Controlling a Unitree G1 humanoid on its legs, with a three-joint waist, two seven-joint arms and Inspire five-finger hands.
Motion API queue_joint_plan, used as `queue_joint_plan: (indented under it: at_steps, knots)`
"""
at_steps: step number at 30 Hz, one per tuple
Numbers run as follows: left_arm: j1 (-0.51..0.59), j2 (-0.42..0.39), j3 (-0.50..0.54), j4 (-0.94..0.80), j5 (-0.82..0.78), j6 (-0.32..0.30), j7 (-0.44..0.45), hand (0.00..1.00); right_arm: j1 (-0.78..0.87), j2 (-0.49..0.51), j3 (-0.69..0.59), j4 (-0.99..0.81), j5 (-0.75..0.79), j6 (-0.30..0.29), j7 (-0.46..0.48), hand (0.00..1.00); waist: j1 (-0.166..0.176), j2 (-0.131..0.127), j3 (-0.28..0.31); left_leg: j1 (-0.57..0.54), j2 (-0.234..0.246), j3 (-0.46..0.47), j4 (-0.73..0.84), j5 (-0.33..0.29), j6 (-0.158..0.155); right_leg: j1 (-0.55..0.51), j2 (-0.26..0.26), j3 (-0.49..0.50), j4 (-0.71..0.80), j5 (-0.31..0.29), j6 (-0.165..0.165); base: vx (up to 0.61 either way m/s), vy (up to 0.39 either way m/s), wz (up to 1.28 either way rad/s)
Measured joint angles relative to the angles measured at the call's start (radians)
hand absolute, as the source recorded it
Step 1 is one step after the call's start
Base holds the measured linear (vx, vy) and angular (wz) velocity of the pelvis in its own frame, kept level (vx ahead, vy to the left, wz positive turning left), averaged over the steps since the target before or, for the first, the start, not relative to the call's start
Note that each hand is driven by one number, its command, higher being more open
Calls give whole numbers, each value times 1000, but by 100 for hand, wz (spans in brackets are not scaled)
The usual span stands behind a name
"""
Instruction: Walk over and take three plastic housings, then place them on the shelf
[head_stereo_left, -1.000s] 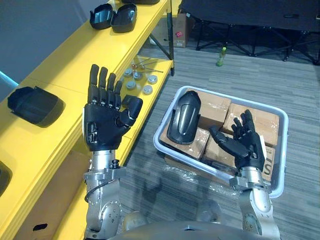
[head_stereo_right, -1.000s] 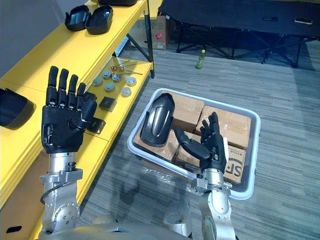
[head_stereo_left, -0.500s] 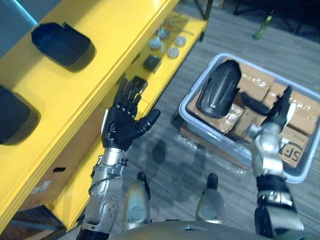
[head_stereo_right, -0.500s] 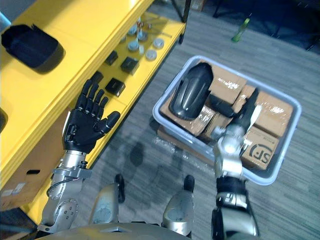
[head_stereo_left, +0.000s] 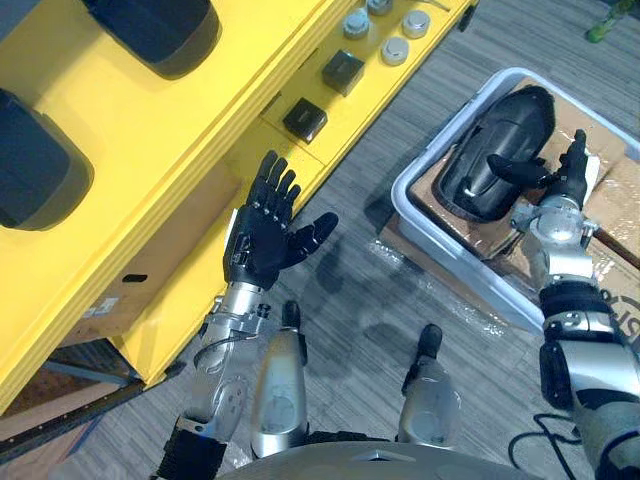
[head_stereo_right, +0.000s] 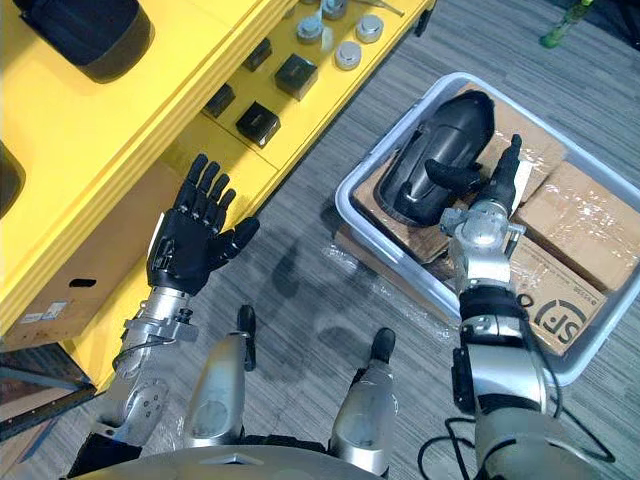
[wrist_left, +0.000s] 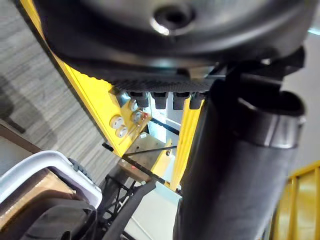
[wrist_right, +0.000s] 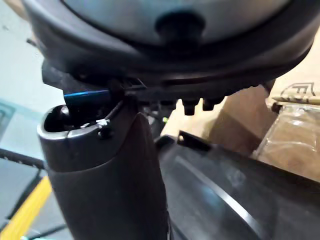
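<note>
Yellow shelf (head_stereo_left: 150, 130) bears black housings (head_stereo_left: 32, 160) (two).

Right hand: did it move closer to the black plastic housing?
Yes. The right hand moved from over the brown cardboard boxes toward the black plastic housing in the grey tub; its thumb now reaches over it.

The left eye and right eye views are head-mounted and look steeply down at the floor (head_stereo_left: 350, 300) from moderate height, set slightly apart side by side. Both cover the yellow shelf (head_stereo_left: 130, 200) on the left, the grey bin (head_stereo_left: 402, 200) on the right, the left hand (head_stereo_left: 262, 240) and the right hand (head_stereo_left: 565, 185). The left wrist view looks past its own hand at very close range, along the shelf edge towards a bin corner. The right wrist view, equally close, faces the dark housing (wrist_right: 225, 200) and the cardboard boxes (wrist_right: 295, 135) in the bin.
</note>
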Motion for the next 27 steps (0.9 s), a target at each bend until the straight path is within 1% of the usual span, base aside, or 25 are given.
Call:
queue_joint_plan:
  at_steps: [2, 3, 6, 8, 9, 12, 14, 16, 17, 19, 21, 22, 24, 27]
  knots:
    - [-2, 0, 0, 11, -17, 0, 7, 100, -31, -22, 28, 21, -41, 29, 29, 100, 1, 3, 12, 0, -2, -7, 0, 2, 1, 0, -2, -6, 11, 0, 0, -14, 0, 9]
    - [-4, 0, -2, 17, -20, 0, 8, 100, -43, -31, 39, 35, -44, 36, 41, 0, 2, 3, 13, -1, -4, -8, -1, 3, 1, 0, -3, -8, 12, 0, 0, -23, 5, 10]
    - [-14, 0, -6, 54, -26, 0, 11, 100, -96, -77, 100, 135, -126, 82, 92, 0, 7, 6, 14, -11, -7, -18, -1, 11, 1, -5, -7, -24, 25, -5, -6, -55, 0, 9]
    - [-19, 0, -11, 64, -27, 0, 17, 100, -127, -98, 102, 190, -172, 98, 92, 0, 18, 7, 15, -15, -7, -20, -5, 18, 1, -15, -7, -26, 34, -9, -10, -80, -17, 4]
    - [-29, 0, -28, 74, -32, 0, 23, 100, -144, -128, 102, 221, -205, 117, 100, 0, 29, 18, 20, -17, -7, -22, -12, 23, 2, -19, -8, -29, 42, -12, -13, -78, -17, 7]
    - [-25, 0, -48, 76, -32, 0, 31, 100, -199, -156, 92, 285, -250, 143, 101, 0, 32, 30, 28, -18, -9, -36, -43, 51, 6, -22, -8, -47, 44, -13, -13, -85, -31, 15]
    - [-15, 0, -50, 76, -32, 0, 33, 100, -212, -156, 79, 308, -277, 156, 96, 0, 35, 32, 30, -7, -9, -40, -72, 74, -3, -20, -7, -52, 45, -12, -14, -34, -46, 11]
    - [-7, 0, -55, 76, -33, 0, 37, 100, -216, -156, 80, 321, -277, 177, 97, 0, 38, 33, 31, 7, -9, -39, -87, 81, -4, -13, -7, -53, 45, -13, -14, -6, -19, 2]
    - [-3, 0, -57, 75, -34, -1, 37, 100, -216, -155, 80, 330, -278, 201, 101, 0, 40, 33, 31, 16, -9, -38, -98, 90, -5, -9, -6, -53, 45, -13, -16, 0, 0, 0]
    - [2, 0, -57, 75, -35, -1, 37, 100, -210, -151, 80, 332, -279, 231, 97, 0, 42, 33, 31, 28, -8, -37, -116, 100, -6, -6, -6, -54, 45, -15, -18, 0, 0, 0]
    - [7, 1, -57, 74, -38, -1, 40, 100, -192, -148, 82, 331, -286, 285, 99, 0, 42, 32, 32, 52, -7, -32, -144, 112, -7, 5, -6, -54, 44, -16, -20, 10, -32, -1]
    - [9, 1, -55, 70, -38, -1, 41, 100, -187, -145, 82, 331, -295, 298, 100, 0, 42, 32, 32, 58, -7, -31, -148, 113, -8, 8, -5, -54, 44, -17, -22, 0, 0, 0]
    - [32, 1, -41, 41, -37, 0, 54, 100, -176, -134, 80, 329, -305, 349, 103, 0, 35, 26, 36, 81, -5, -24, -177, 126, -10, 17, -4, -54, 42, -18, -24, 4, -12, -2]
    - [48, 4, -14, -10, -35, 1, 65, 100, -169, -135, 79, 326, -303, 368, 96, 0, 29, 19, 40, 93, -3, -23, -195, 136, -12, 21, -1, -54, 41, -19, -25, 0, 0, 0]
